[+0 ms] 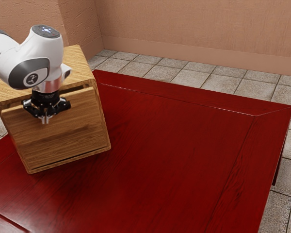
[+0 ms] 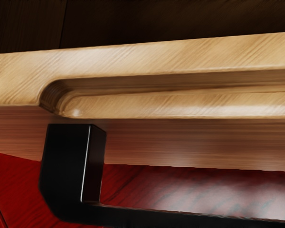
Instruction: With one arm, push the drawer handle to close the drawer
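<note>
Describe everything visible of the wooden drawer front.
The drawer front is a broad, flat panel of what looks like light brown wood with streaky grain. A long groove with a rounded end runs along its pale top edge. An angular black part of the gripper is in front of its face. It appears upright and partly open, with a dark space behind its top edge, in the cabinet. The gripper is in front of its upper part; I can't tell whether they touch.
</note>
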